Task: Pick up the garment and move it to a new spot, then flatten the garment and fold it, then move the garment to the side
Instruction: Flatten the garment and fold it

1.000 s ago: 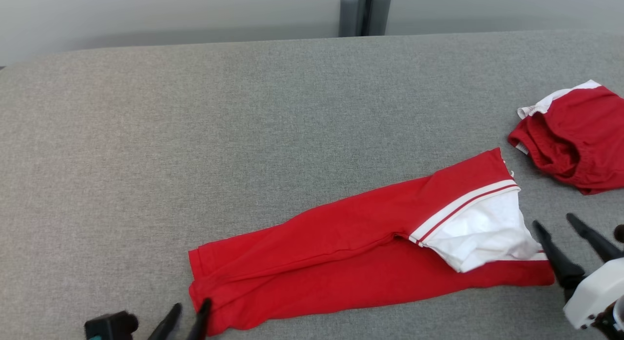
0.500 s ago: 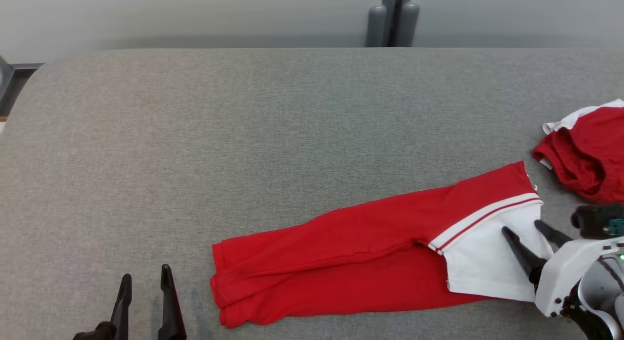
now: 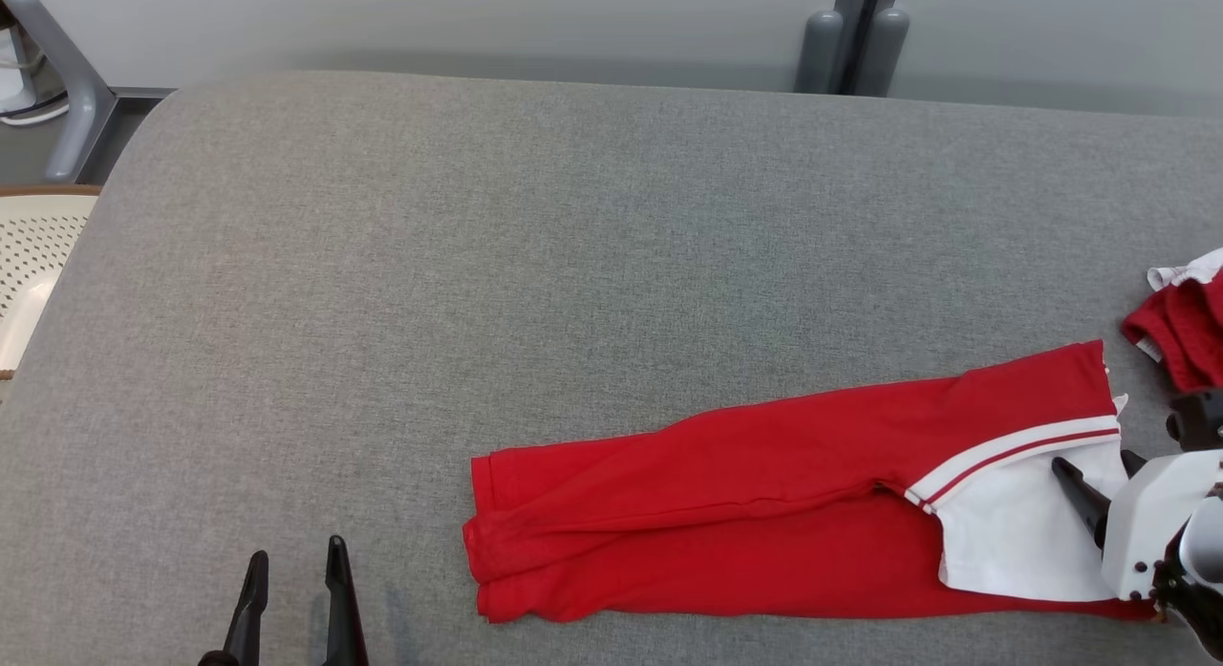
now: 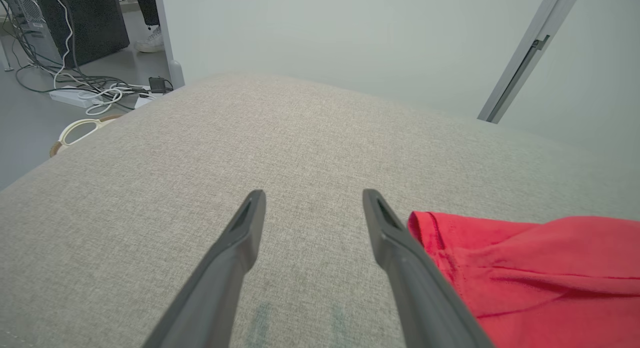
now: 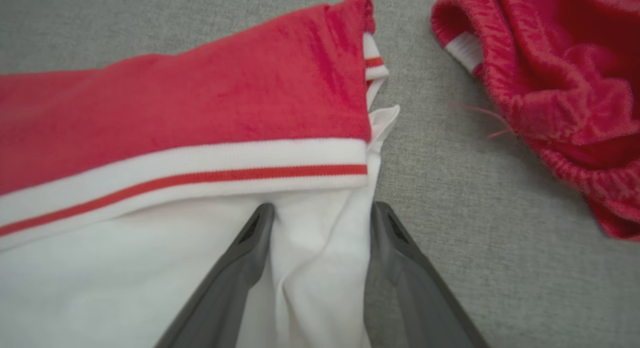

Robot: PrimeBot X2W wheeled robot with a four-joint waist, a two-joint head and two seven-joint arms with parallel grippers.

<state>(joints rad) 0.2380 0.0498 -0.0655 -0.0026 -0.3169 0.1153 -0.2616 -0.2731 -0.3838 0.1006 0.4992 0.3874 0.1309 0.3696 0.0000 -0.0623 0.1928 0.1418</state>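
Observation:
The garment [image 3: 764, 494] lies folded lengthwise into a long red strip on the grey table [image 3: 478, 265], with a white sleeve and red-striped trim at its right end. Its lettering is hidden. My left gripper [image 3: 296, 551] stands open over bare table, a little left of the red hem [image 4: 525, 268], touching nothing. In the left wrist view, the left gripper [image 4: 312, 195] has only table between its fingers. My right gripper [image 3: 1094, 461] is open on the white sleeve. In the right wrist view, a ridge of the sleeve [image 5: 310, 268] rises between its spread fingers [image 5: 320, 205], just below the trim.
A smaller crumpled red cloth [image 3: 1185, 327] with a white edge lies close to the right of the garment, also in the right wrist view [image 5: 550, 88]. A cream perforated basket [image 3: 29, 255] stands off the table's left edge. Grey posts [image 3: 850, 40] rise behind. Cables [image 4: 90, 93] lie on the floor.
The camera has swung, shifting the whole scene rightward. My left gripper has come away from the red hem. My right gripper has moved onto the white sleeve, which now lies flatter.

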